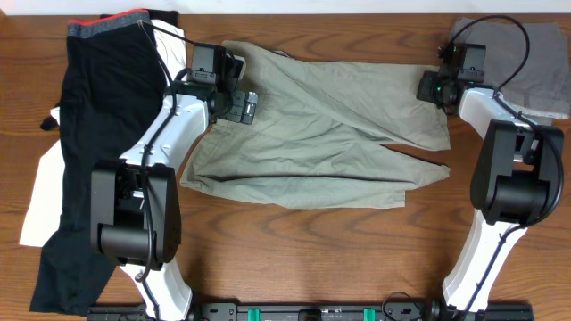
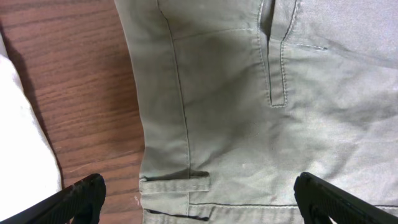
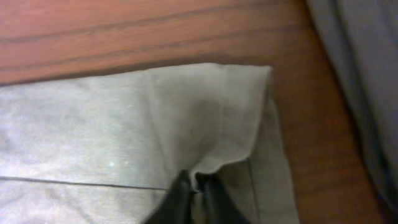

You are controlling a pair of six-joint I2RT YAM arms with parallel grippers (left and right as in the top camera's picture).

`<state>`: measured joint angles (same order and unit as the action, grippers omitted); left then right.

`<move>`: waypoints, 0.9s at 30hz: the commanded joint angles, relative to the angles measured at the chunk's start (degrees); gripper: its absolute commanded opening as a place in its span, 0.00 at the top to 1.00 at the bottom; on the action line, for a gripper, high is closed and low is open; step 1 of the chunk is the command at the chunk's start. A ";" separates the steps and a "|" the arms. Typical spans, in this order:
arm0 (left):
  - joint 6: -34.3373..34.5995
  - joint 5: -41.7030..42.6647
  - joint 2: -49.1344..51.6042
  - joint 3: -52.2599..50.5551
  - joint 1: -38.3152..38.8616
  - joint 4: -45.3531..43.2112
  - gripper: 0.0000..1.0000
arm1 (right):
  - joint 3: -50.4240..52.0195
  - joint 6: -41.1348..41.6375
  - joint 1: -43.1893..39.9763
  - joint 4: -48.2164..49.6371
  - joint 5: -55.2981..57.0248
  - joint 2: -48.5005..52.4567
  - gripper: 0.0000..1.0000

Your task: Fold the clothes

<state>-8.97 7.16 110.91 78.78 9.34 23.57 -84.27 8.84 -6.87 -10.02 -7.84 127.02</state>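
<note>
The clothes, light khaki shorts, lie spread flat across the middle of the table, waistband to the left and legs to the right. My left gripper hovers over the waistband end, open wide. In the left wrist view its fingers straddle a belt loop and side seam of the shorts, one over bare wood and one over cloth. My right gripper is at the far right leg hem. In the right wrist view it is shut on a raised pinch of the shorts' hem.
A black garment with a red and grey waistband lies at the left, over a white cloth. A grey garment lies at the back right corner, close to the right gripper. Both arm bases stand at the front edge.
</note>
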 commanded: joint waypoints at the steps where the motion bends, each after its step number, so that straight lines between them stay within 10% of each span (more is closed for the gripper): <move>1: 0.28 0.17 0.79 0.46 0.13 0.13 0.02 | -1.64 0.98 -0.20 1.07 -1.73 0.39 0.99; 22: 0.24 0.13 0.79 0.46 0.11 -0.09 0.02 | -14.51 1.88 1.57 14.78 5.60 7.32 0.92; 27: -0.42 -0.46 0.79 0.46 0.11 -0.52 0.02 | -14.53 3.56 1.27 16.33 6.29 10.05 0.01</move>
<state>-8.99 7.14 110.91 78.78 9.34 23.29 -98.41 10.98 -5.58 6.52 -3.14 135.74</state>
